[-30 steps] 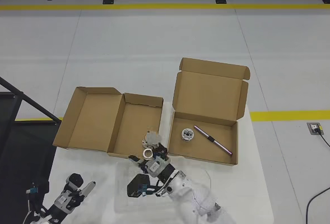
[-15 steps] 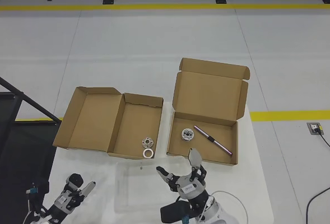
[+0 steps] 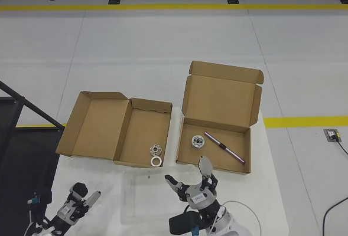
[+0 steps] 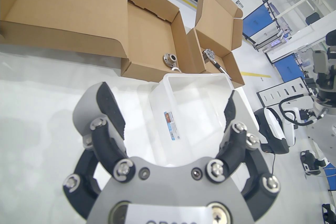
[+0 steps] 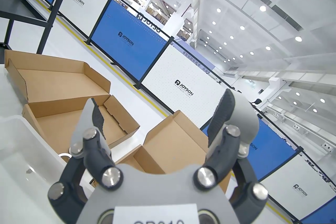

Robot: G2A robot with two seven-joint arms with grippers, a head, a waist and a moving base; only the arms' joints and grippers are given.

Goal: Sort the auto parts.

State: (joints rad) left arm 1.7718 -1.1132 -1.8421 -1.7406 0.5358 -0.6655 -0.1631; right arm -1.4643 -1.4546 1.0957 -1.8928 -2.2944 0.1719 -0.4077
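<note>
- Hovering low over the worktop's (image 3: 265, 197) near left corner, the left pincer (image 4: 168, 96) is spread wide and holds nothing.
- The right pincer (image 3: 187, 171) is also released and bare, at the right edge of the clear bin (image 3: 139, 203).
- A flange (image 3: 156, 148) and a washer (image 3: 156, 160) lie in the left box (image 3: 139, 127).
- A gear (image 3: 197, 140) and a rod (image 3: 224, 147) lie in the right box (image 3: 238, 138).
</note>
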